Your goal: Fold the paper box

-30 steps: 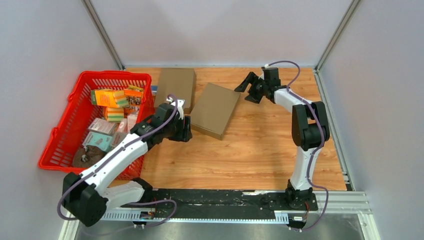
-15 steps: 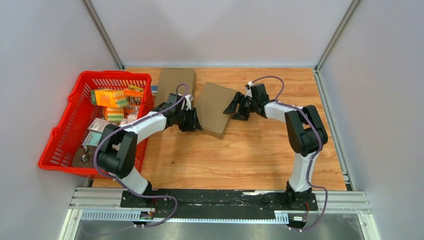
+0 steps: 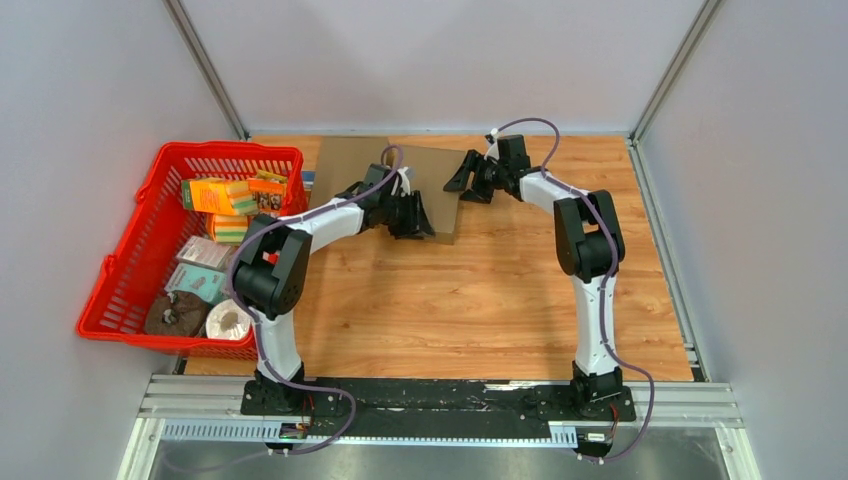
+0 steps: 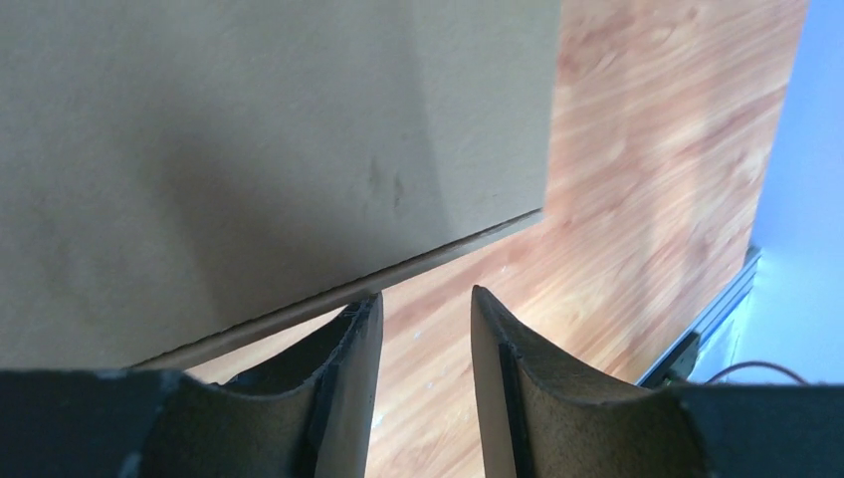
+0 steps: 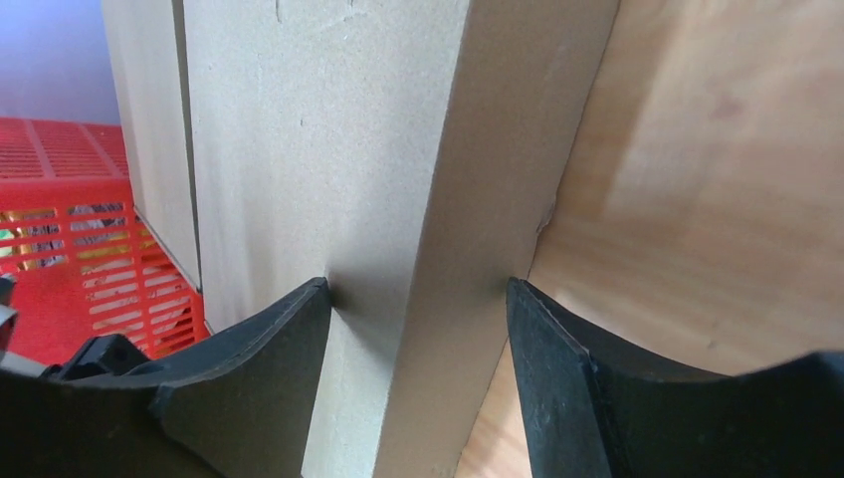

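Up at the far end of the table (image 3: 480,300), the paper box (image 3: 432,180) lies closed, slightly askew, with its near side wall turned toward the arms. A second box (image 3: 345,165) lies flat just beside it, on the side of the red basket (image 3: 120,270) (which holds packets and small goods).

The left claw (image 3: 412,218) sits at the near edge of the paper box. From the left wrist, the box fills the upper part of the view, and its lower edge runs down to the tip of one finger (image 4: 348,398) and seems to touch it there. The jaws stand apart, and only bare wood shows in the gap between them, so this claw holds nothing.

The right claw (image 3: 462,180) reaches the same box partway along its right edge. From the right wrist, the box's side wall runs straight down between the two fingers. One finger (image 5: 259,378) lies against the broad top face, and the other (image 5: 597,398) meets the wall's outer edge where it borders the table. The jaws stand apart around that wall across the box's thickness, with cardboard filling the whole gap.

The two claws are on adjoining sides of the paper box, the left on the near side and the right on the right side.
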